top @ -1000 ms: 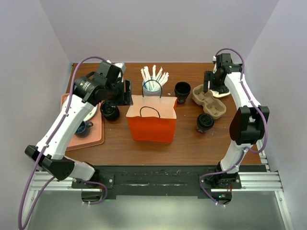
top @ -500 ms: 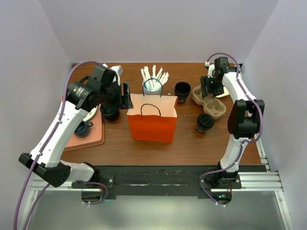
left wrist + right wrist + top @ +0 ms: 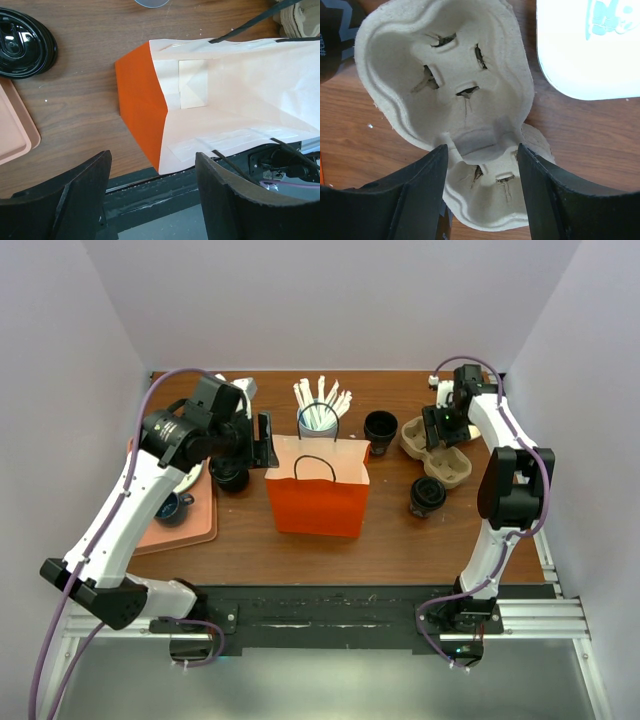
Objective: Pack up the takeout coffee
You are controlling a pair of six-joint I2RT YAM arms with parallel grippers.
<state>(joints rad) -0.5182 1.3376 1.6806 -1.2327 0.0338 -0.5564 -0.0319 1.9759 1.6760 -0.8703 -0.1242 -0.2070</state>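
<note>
The takeout coffee (image 3: 427, 496), a dark cup with a black lid, stands right of the orange paper bag (image 3: 315, 502), just in front of the pulp cup carrier (image 3: 452, 468). My right gripper (image 3: 437, 425) hangs low over the carrier (image 3: 445, 60). It is open, with the narrow waist between the two cells lying between its fingers (image 3: 482, 150). My left gripper (image 3: 265, 438) is open at the bag's upper left rim. In the left wrist view the bag (image 3: 140, 100) gapes open and empty, and nothing sits between the fingers (image 3: 152, 160).
A black open cup (image 3: 380, 428) stands left of the carrier. A stack of black lids (image 3: 229, 475) sits left of the bag. A blue holder with straws (image 3: 318, 422) is behind the bag. A pink tray (image 3: 190, 525) carries a dark mug (image 3: 172, 508). A white plate (image 3: 590, 50) lies right of the carrier.
My right gripper has come down over the carrier, and its jaws have narrowed. The left arm shifted slightly, keeping its gripper at the bag's rim.
</note>
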